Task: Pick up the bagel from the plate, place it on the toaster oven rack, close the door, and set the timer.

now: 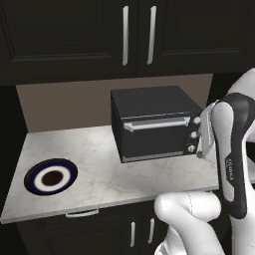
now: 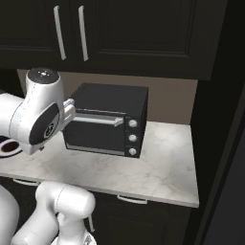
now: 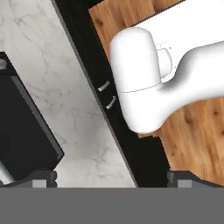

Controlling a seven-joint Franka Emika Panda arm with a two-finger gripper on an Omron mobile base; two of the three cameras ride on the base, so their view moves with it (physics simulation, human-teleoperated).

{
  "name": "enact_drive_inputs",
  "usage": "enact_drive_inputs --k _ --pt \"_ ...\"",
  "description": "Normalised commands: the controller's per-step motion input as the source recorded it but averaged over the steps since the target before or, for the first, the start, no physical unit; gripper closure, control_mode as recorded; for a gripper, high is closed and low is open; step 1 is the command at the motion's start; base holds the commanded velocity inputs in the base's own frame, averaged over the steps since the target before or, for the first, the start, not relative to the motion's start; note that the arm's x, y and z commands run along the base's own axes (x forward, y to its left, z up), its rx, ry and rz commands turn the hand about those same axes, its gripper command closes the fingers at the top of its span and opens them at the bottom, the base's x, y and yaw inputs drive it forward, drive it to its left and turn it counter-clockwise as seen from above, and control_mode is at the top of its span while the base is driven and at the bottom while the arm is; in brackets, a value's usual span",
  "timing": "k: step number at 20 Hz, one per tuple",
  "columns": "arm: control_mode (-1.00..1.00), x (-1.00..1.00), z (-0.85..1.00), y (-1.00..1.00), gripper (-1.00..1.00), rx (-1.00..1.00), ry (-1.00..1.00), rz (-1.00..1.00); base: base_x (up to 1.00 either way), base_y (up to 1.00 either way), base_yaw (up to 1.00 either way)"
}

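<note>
The bagel cannot be made out for certain: the plate (image 1: pixel 51 177) sits near the surface's (image 1: pixel 99 164) front left corner, and its dark brown centre may hide the small ring, but at this distance nothing separate shows on it. In the right base view a sliver of the plate (image 2: pixel 6 146) peeks out behind the arm at the left edge. The black toaster oven (image 1: pixel 153 122) stands toward the back right part of the marble surface, well apart from the plate. Its door (image 1: pixel 154 137) is shut upright, the silver bar handle (image 1: pixel 156 123) running along its top edge, with three knobs (image 2: pixel 132 137) stacked at its right side. The gripper (image 3: pixel 112 177) hangs released, its two dark fingertips (image 3: pixel 43 177) spread wide at the bottom of the hand view with nothing between them, above the surface's front edge beside the oven's corner. Dark cabinets (image 1: pixel 134 32) hang above.
</note>
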Motion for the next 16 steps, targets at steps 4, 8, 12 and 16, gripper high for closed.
enact_drive_inputs --k 4,8,12,16 --pt "-1.00 0.76 -0.30 -0.18 -1.00 0.00 0.06 -0.39 0.00 0.00 0.00" --pt "-1.00 0.36 -0.29 -0.48 -1.00 0.04 0.08 -0.33 0.00 0.00 0.00" --pt "-1.00 0.00 -0.34 -0.59 -1.00 0.09 0.01 -0.29 0.00 0.00 0.00" --pt "-1.00 0.15 -0.38 -0.46 -1.00 0.11 0.03 -0.28 0.00 0.00 0.00"
